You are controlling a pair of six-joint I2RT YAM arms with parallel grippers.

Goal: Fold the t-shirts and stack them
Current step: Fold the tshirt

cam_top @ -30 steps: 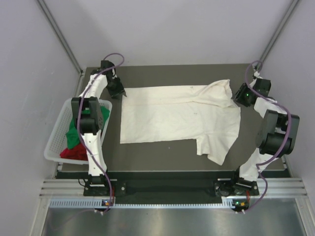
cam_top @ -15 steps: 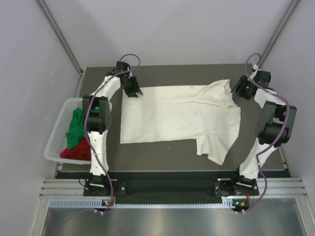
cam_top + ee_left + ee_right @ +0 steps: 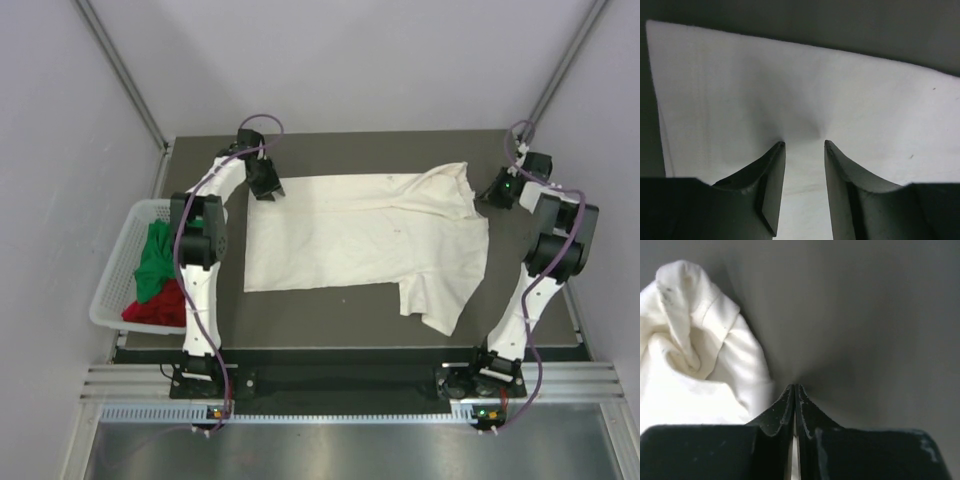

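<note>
Dark grey table (image 3: 330, 305) carries the cream-white t-shirt (image 3: 360, 235) spread flat, one sleeve bunched at far right. On its far left corner the left gripper (image 3: 804, 144) stands spread, cloth smooth between the tips. Pressed together, the right gripper (image 3: 794, 386) touches bare table just beside that sleeve. At left, the basket (image 3: 113, 265) holds the green t-shirt (image 3: 153, 255) and red t-shirt (image 3: 160, 305).

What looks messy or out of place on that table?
The cream-white t-shirt lies mostly flat, but its far right sleeve is bunched into a lump and the near sleeve juts out askew. A green shirt and red shirt sit crumpled in the basket.
</note>
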